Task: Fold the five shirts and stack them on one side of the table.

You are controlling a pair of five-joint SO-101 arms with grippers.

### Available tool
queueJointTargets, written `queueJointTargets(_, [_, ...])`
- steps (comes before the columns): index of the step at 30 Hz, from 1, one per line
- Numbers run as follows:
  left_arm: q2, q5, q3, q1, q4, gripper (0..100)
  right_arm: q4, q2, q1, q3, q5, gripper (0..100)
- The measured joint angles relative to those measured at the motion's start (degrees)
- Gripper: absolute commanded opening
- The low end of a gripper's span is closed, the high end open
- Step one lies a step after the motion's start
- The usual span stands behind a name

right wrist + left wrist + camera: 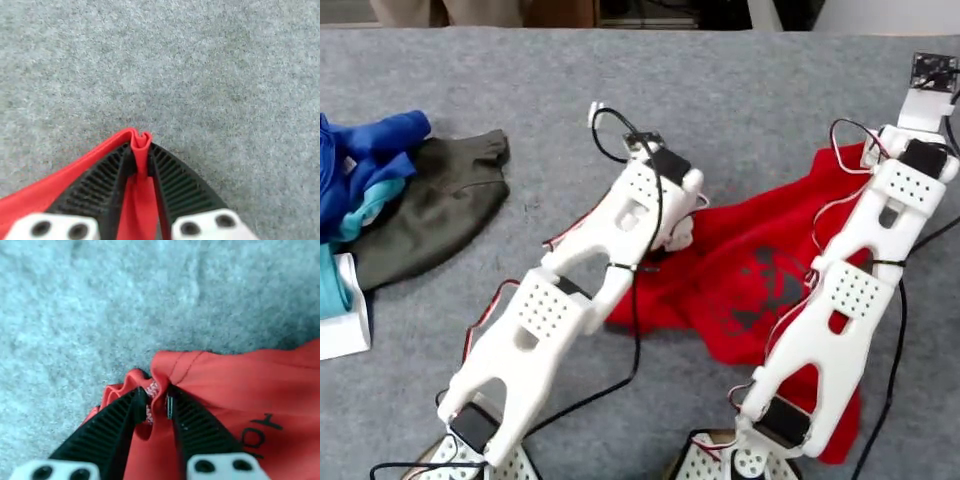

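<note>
A red shirt (pixel 740 280) with a dark print lies crumpled on the grey table (pixel 740 90), right of centre. My left gripper (pixel 156 399) is shut on a bunched fold at the red shirt's (pixel 240 390) left edge; in the high view the left gripper (pixel 672 235) sits at that edge. My right gripper (pixel 141 150) is shut on a thin pinch of the red shirt (pixel 135 205), with the right gripper (pixel 880 150) at the garment's far right corner. A heap of other shirts lies at the far left: blue (pixel 365 160), teal (pixel 355 215) and dark olive (pixel 435 210).
A white folded item (pixel 345 325) lies at the left edge below the heap. Cables run along both arms. Bare grey cloth stretches across the back of the table and between the heap and the left arm.
</note>
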Motion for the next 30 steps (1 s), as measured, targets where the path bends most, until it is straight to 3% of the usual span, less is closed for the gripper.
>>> queueJointTargets(9, [-3.87,-0.35,-5.01,-2.99,0.18,9,0.00,0.00,0.00,0.00,0.00,0.5])
queueJointTargets(17, [-6.77,3.78,-12.57,-7.82,0.09,19,0.00,0.00,0.00,0.00,0.00,0.5])
queueJointTargets(24, [-0.35,7.30,-13.19,-9.67,-8.97,19,0.00,0.00,0.00,0.00,0.00,0.5])
queueJointTargets(30, [4.04,8.18,-13.19,-9.49,-10.37,19,0.00,0.00,0.00,0.00,0.00,0.5])
